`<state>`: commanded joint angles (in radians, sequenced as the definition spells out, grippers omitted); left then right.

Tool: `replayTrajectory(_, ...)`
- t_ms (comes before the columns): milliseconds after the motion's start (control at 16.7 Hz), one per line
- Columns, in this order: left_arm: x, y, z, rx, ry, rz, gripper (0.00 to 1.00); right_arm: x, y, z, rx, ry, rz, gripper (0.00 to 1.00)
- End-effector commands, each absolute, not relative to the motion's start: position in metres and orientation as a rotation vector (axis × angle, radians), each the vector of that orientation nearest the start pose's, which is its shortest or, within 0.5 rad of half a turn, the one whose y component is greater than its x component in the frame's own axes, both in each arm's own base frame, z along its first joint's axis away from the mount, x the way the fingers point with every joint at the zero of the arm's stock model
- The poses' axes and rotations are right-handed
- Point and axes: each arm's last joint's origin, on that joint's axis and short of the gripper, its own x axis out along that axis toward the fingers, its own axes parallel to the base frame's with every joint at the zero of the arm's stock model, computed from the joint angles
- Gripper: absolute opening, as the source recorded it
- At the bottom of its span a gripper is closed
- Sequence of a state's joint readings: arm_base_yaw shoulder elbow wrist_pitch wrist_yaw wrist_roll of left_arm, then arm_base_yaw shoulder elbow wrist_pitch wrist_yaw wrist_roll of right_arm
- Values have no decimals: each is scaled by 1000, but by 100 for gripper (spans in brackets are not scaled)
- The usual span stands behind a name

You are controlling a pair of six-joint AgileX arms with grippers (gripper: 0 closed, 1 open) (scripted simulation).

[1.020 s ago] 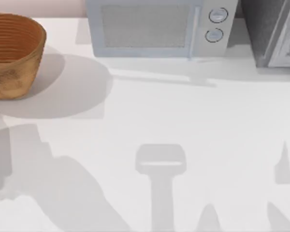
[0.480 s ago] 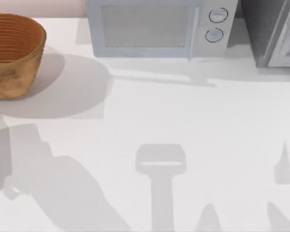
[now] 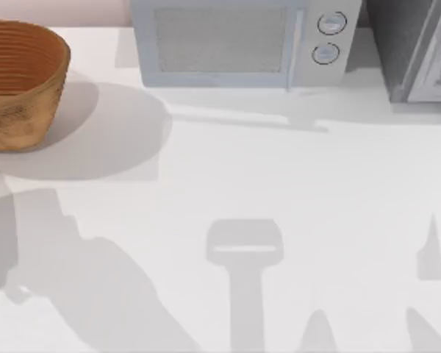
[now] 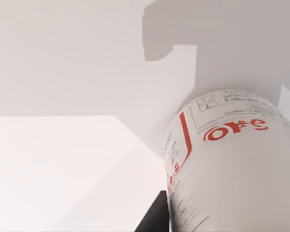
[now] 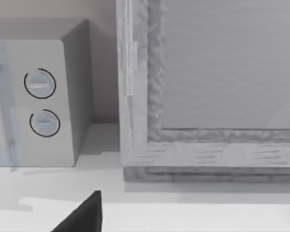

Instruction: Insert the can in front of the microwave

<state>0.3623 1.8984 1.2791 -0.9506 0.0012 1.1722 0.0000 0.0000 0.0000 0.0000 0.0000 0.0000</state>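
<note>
While I watch from the left wrist camera, the can (image 4: pixel 232 164) sits very close to the lens, its white side turned towards me with red letters and a red line on the label. A dark sliver of the left gripper (image 4: pixel 153 218) shows right against the can's edge. Whether that gripper is clamped on the can or loose around it, I cannot tell. Behind the can lies pale table surface with grey shadows across it.

From above, the microwave (image 3: pixel 235 48) stands at the far edge of the table (image 3: pixel 279 169), about the middle. Its mesh window faces me, the vertical handle (image 3: pixel 298 44) is right of the window, and two round knobs (image 3: pixel 331 23) are stacked at its right end. A brown woven basket (image 3: pixel 18 81) stands on the table's left side, well apart from the microwave. A darker grey speckled appliance (image 3: pixel 415 48) stands at the far right, just beside the microwave. Arm shadows fall over the near part of the table, the largest at the near left.

The can is not yet set down before the microwave.

On the right wrist camera I see the microwave's knob end and the grey appliance's front, with a dark tip of the right gripper (image 5: pixel 84 215) above the table. How that gripper stands I cannot tell either.
</note>
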Motion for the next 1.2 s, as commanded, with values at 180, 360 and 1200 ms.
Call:
replayTrajectory(180, 321, 125, 158, 630, 1476, -628, 0, 106, -1, 160, 0, 0, 0, 100)
replayTrajectory(360, 315, 127, 154, 608, 1487, -659, 0, 106, -1, 160, 0, 0, 0, 100)
replayTrajectory(1200, 321, 125, 198, 632, 1475, -630, 0, 106, -1, 160, 0, 0, 0, 100)
